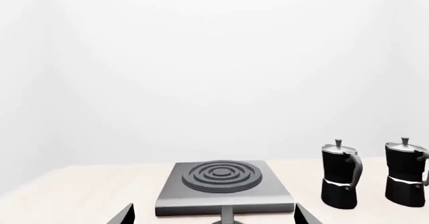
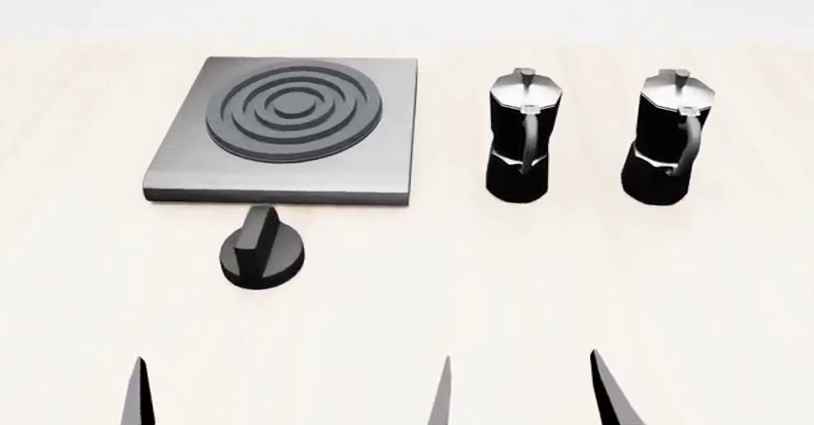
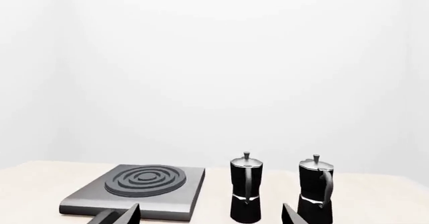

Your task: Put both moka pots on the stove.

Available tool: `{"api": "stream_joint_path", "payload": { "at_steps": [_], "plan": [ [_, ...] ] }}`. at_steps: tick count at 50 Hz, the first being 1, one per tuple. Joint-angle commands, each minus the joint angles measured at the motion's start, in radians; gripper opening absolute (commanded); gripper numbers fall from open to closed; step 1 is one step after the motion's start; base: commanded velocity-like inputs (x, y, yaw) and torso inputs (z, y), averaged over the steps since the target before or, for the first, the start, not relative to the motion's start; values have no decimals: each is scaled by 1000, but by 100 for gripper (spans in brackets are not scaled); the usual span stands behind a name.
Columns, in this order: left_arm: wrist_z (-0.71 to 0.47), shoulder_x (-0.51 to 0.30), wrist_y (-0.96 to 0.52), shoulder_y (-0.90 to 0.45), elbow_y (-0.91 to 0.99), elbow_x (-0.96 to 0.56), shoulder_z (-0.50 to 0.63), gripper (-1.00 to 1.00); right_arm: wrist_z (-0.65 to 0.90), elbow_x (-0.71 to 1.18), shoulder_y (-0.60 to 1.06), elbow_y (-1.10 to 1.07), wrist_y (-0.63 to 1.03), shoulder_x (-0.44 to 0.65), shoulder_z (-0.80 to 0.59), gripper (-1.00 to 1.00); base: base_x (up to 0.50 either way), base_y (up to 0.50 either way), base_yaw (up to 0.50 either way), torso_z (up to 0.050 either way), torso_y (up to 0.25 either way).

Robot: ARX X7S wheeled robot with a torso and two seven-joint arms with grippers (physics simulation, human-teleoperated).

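Moka pots, 2 of them, stand upright side by side on the table: the nearer pot [image 2: 519, 136] just beside the stove [image 2: 286, 130], the farther pot [image 2: 669, 137] beyond it, handles facing the robot for easy grasping. The single burner is bare. The left gripper [image 1: 213, 215] and right gripper [image 3: 209, 215] hang spread apart, holding nothing, well short of the pots.

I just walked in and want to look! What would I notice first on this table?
Probably the two shiny black coffee pots, one beside the other, standing upright on the pale table. To their left lies a flat grey stove with dark rings, nothing on it, and a small black knob sits just in front of it.
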Motion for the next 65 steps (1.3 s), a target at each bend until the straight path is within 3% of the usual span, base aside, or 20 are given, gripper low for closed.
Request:
{"api": "stream_joint_path", "payload": {
  "at_steps": [1,65],
  "plan": [
    [-10,-8,3,-3,-8,-5,8,100,9,11,2,7,-5,8,-3,100,184,0,0,0,0],
    [-52,-47,6,-13,-14,-37,39,100,64,35,18,37,-23,54,-47,100,186,0,0,0,0]
  ]
}}
